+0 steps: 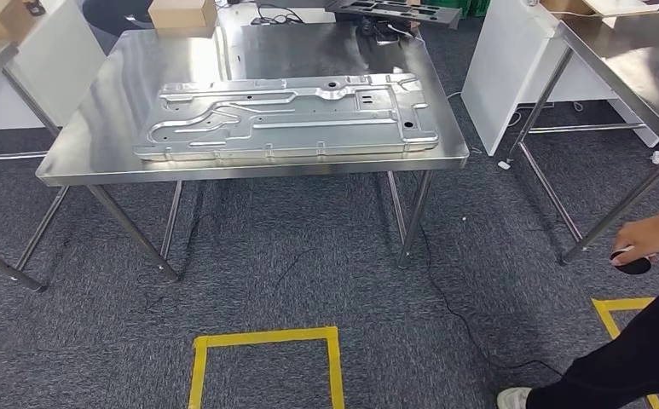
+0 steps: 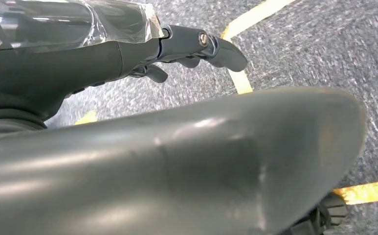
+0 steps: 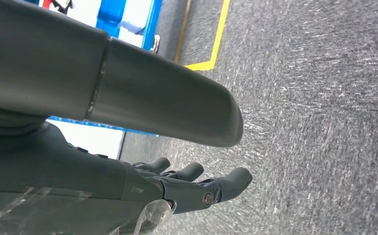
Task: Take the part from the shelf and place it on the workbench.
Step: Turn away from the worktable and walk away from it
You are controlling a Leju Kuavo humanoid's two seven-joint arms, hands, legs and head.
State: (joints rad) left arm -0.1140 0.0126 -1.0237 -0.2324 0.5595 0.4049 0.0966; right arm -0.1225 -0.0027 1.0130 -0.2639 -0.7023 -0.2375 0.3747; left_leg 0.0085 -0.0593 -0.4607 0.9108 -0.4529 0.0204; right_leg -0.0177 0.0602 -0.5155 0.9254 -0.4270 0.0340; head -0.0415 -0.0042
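A large stamped silver metal part (image 1: 287, 117) lies flat on the steel workbench (image 1: 95, 119) straight ahead in the head view, near its front edge. My left hand (image 2: 187, 46) hangs over grey carpet in the left wrist view, fingers extended and apart, holding nothing. Over carpet too, my right hand (image 3: 196, 183) has its fingers stretched out and apart with nothing in them.
A person stands at the right, an arm (image 1: 650, 239) held out over the floor with a small black device in the hand. Yellow floor tape (image 1: 266, 341) marks a square on the carpet before the workbench. A cable (image 1: 462, 324) trails across the floor. Cardboard boxes (image 1: 181, 13) sit behind the bench.
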